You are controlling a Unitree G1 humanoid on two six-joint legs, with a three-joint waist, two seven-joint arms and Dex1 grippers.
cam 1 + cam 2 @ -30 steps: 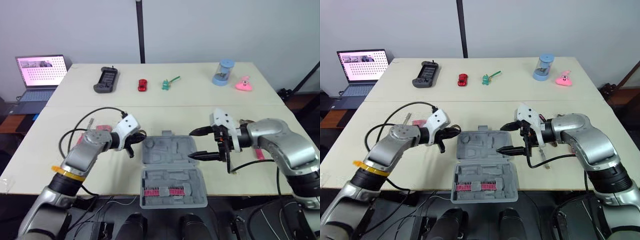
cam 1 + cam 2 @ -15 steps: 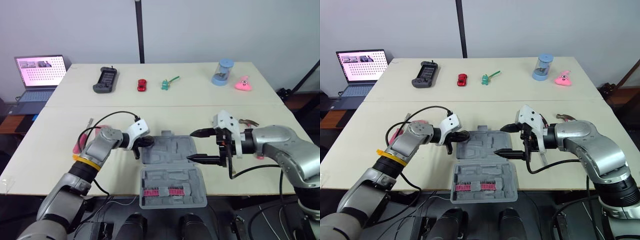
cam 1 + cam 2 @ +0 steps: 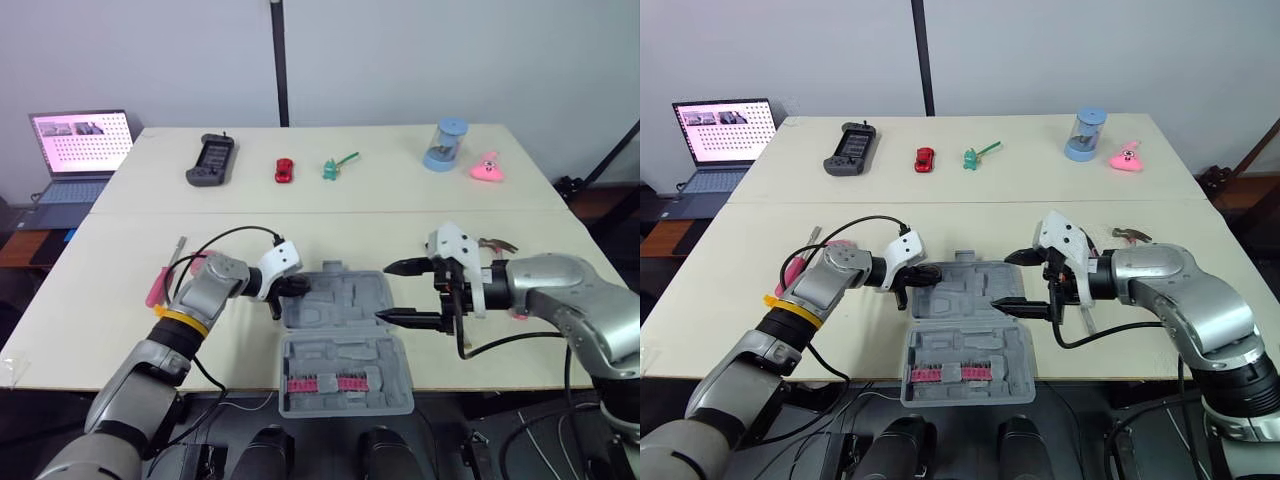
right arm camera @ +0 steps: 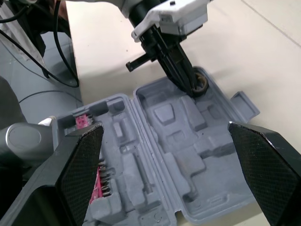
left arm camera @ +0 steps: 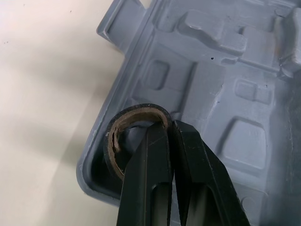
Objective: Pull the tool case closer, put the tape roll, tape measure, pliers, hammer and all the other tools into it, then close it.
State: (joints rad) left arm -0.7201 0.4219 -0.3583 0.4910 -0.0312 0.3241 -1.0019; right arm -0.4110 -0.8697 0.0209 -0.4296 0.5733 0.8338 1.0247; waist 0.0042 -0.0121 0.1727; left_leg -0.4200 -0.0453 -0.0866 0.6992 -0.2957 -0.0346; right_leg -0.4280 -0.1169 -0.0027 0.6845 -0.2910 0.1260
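Brown-cored tape roll (image 5: 134,113), pinched by its wall in my left gripper (image 5: 170,131), hangs low centre of the wrist view over the tool case's (image 5: 207,89) corner pocket. Best lower it flat before releasing; my right gripper (image 3: 405,293) hovers spread wide.

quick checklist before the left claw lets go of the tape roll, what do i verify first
1. Tool case lies open: ok.
2. Left claw shut on the tape roll, pinching its wall: ok.
3. Roll over the case's corner recess: ok.
4. Roll seated at the bottom of that recess: cannot tell.
5. Right claw open and apart from the left claw: ok.
6. All tools packed: not ok, the screwdriver lies on the table.
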